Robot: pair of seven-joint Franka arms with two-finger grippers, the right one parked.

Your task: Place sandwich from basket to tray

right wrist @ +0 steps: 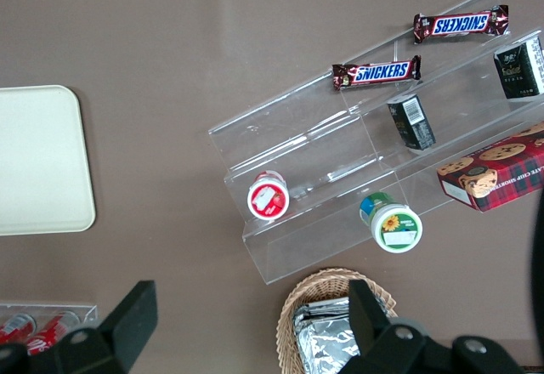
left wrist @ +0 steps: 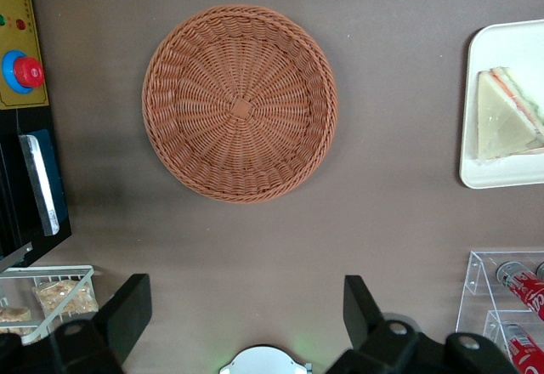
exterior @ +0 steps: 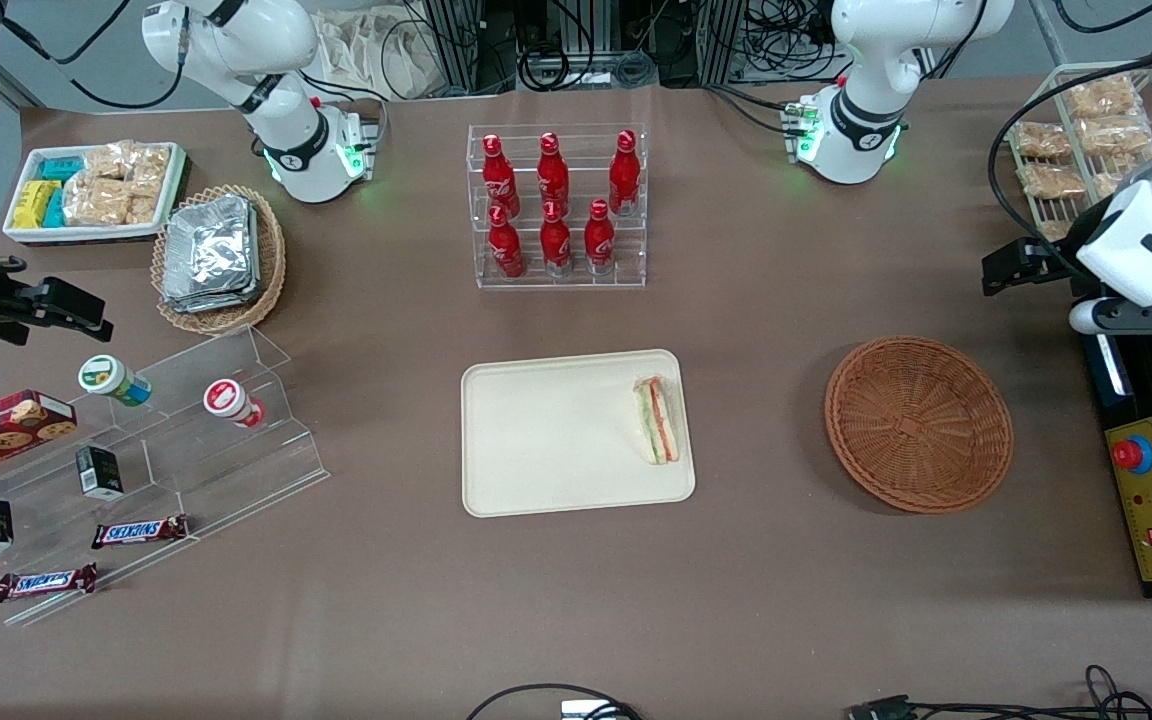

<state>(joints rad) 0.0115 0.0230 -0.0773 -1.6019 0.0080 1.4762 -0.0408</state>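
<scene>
The sandwich (exterior: 656, 420) (left wrist: 506, 119), a wrapped white-bread wedge with orange-red and green layers, lies on the cream tray (exterior: 556, 440) (left wrist: 510, 38), at the tray end nearest the basket. The round reddish-brown wicker basket (exterior: 918, 423) (left wrist: 240, 102) stands with nothing in it beside the tray, toward the working arm's end of the table. My gripper (exterior: 1001, 270) (left wrist: 244, 306) hangs well above the table, off the basket's rim and farther from the front camera than the basket. It is open, and nothing is between its black fingers (left wrist: 127, 306).
A clear rack of red bottles (exterior: 558, 205) stands farther back than the tray. A wire rack of snack bags (exterior: 1086, 130) and a control box with a red button (exterior: 1151, 500) sit at the working arm's end. A stepped acrylic stand (exterior: 136, 450), foil-packet basket (exterior: 219, 255) and white bin (exterior: 91, 190) lie toward the parked arm's end.
</scene>
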